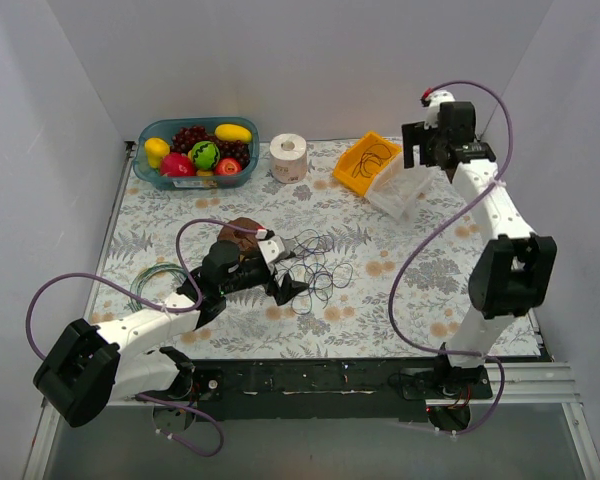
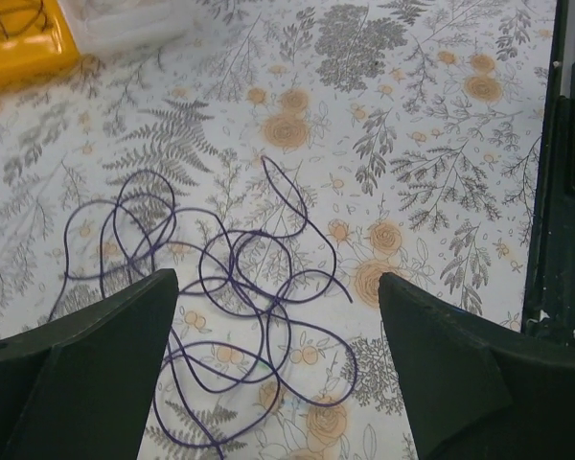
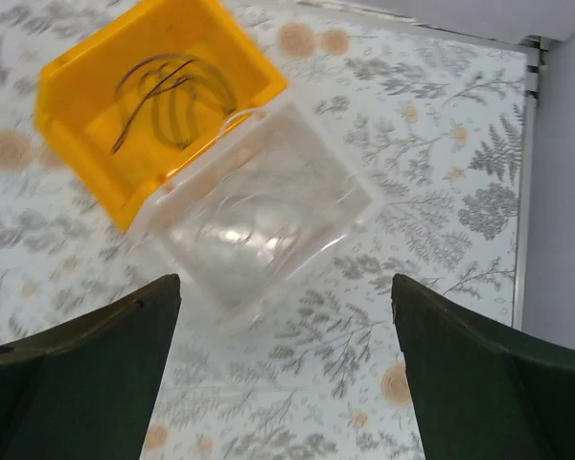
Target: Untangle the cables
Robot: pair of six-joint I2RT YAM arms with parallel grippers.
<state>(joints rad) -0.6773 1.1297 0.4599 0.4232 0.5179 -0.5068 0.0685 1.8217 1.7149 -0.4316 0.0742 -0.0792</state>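
On the flowered table, the right gripper hangs spread near the yellow bin. Well apart from that bin, toward the near edge, the left gripper hovers spread over the cables. It is probably best to pinch one outer loop and avoid crossings.

We see white links, black joints on left arm and right arm; purple cables loop above base rail; left gripper black.

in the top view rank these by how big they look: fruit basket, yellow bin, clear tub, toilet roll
1. fruit basket
2. yellow bin and clear tub: look about alike, so not ranked against each other
3. toilet roll
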